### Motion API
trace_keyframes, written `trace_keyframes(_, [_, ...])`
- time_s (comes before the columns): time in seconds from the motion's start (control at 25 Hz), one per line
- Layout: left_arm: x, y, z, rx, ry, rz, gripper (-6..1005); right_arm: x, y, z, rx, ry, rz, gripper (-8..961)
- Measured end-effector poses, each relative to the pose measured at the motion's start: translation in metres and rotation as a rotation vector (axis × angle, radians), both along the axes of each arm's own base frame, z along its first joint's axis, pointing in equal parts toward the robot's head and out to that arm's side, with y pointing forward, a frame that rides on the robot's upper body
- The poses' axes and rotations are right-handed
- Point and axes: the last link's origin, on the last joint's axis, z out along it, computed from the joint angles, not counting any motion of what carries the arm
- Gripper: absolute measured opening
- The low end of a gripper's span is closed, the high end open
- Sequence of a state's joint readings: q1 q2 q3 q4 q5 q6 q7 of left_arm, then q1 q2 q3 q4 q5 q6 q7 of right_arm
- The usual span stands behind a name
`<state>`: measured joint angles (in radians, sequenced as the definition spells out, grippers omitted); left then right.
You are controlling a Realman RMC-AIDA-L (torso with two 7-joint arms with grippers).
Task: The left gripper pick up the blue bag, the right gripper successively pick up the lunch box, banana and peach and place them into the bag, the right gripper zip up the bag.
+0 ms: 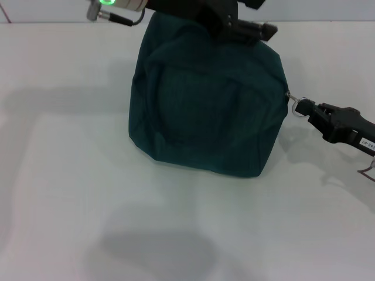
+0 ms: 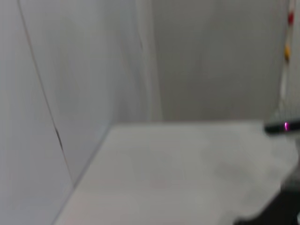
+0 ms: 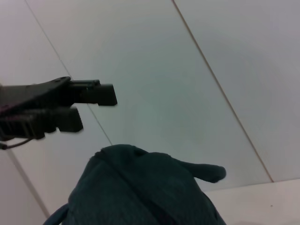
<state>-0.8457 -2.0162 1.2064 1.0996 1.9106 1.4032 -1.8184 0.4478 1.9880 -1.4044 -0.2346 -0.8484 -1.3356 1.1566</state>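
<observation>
While the left hand [image 1: 258,29] is open near the blue bag [image 1: 208,99], the right hand [image 1: 310,109] pinches its zipper pull [image 1: 300,107].

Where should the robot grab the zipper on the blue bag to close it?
By the small metal ring pull sticking out from the blue bag at its right corner. Come from the right side, where the right tool already sits at the ring; it juts clear of the fabric. The left tool is at the bag's top.
</observation>
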Motion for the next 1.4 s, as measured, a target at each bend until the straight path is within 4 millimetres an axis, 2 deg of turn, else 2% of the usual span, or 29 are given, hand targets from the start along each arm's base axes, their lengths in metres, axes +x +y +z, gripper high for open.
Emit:
trace_keyframes(0.2, [0.006, 0.000, 0.005, -0.018, 0.192, -0.003, 572, 0.003, -0.002, 0.001, 0.006, 0.001, -0.012, 13])
trace_keyframes(0.4, [0.001, -0.014, 0.004, -0.011, 0.285, -0.018, 573, 0.007, -0.001, 0.006, 0.023, 0.008, -0.027, 12])
trace_keyframes(0.48, [-0.001, -0.016, 0.004, -0.008, 0.293, -0.023, 573, 0.006, -0.001, 0.008, 0.025, 0.019, -0.029, 12])
trace_keyframes(0.52, [-0.008, -0.027, 0.005, 0.017, 0.307, -0.055, 574, 0.006, 0.000, 0.009, 0.024, 0.024, -0.029, 12])
trace_keyframes(1.0, [-0.027, -0.050, -0.001, 0.031, 0.300, -0.201, 580, -0.006, 0.019, 0.024, 0.000, 0.075, -0.031, 12])
trace_keyframes(1.32, [-0.037, -0.054, -0.021, 0.144, 0.293, -0.297, 584, -0.004, 0.021, 0.028, 0.012, 0.089, -0.046, 12])
trace_keyframes(1.4, [-0.036, -0.052, -0.022, 0.161, 0.290, -0.298, 628, -0.004, 0.021, 0.028, 0.012, 0.089, -0.047, 12])
